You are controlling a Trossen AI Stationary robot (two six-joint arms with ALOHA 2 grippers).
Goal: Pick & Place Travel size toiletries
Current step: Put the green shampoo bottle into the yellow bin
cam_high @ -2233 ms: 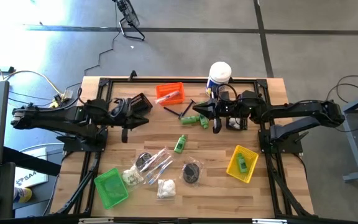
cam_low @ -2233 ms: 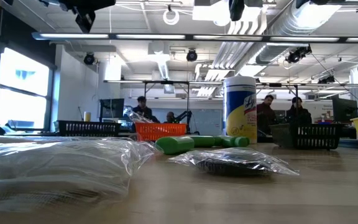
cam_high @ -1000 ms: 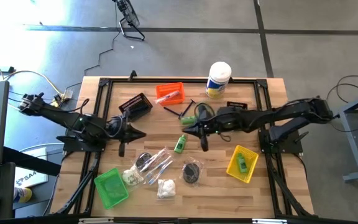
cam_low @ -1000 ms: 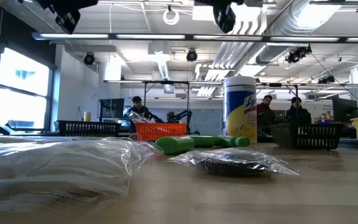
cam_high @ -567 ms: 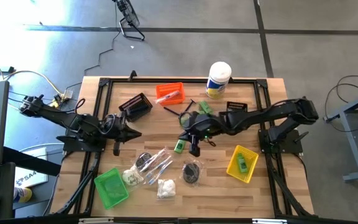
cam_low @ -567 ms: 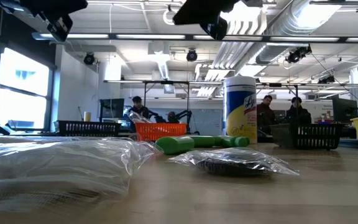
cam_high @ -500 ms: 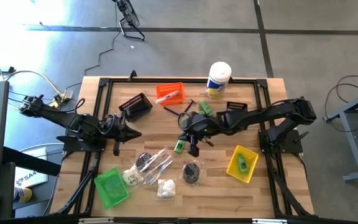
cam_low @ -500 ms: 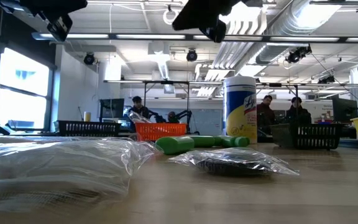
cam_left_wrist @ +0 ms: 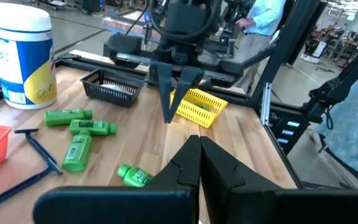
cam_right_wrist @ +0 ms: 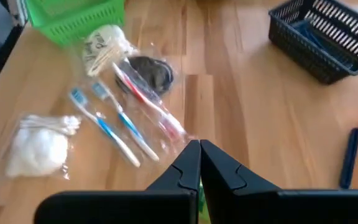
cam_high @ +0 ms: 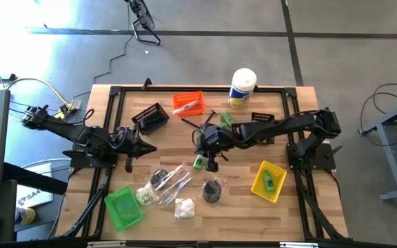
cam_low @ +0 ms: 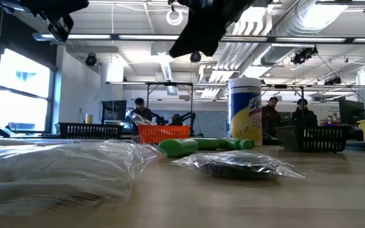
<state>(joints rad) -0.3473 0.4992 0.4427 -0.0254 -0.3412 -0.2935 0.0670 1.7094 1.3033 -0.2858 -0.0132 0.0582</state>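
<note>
The right gripper (cam_high: 211,163) hangs over the middle of the table, jaws pressed together and empty, well above a green bottle (cam_high: 198,162). To take it cleanly, I reckon the jaws must spread first, then come down astride the bottle's narrow width. More toiletries, toothbrush packets (cam_high: 174,180) and puff bags (cam_high: 183,209), lie near the front edge. The left gripper (cam_high: 131,164) waits toward the left edge, likewise closed and empty.

Wooden table (cam_high: 291,138), green bottles (cam_high: 198,162), wrapped toothbrushes (cam_high: 174,180), coloured bins (cam_high: 267,180), canister (cam_high: 242,87)
</note>
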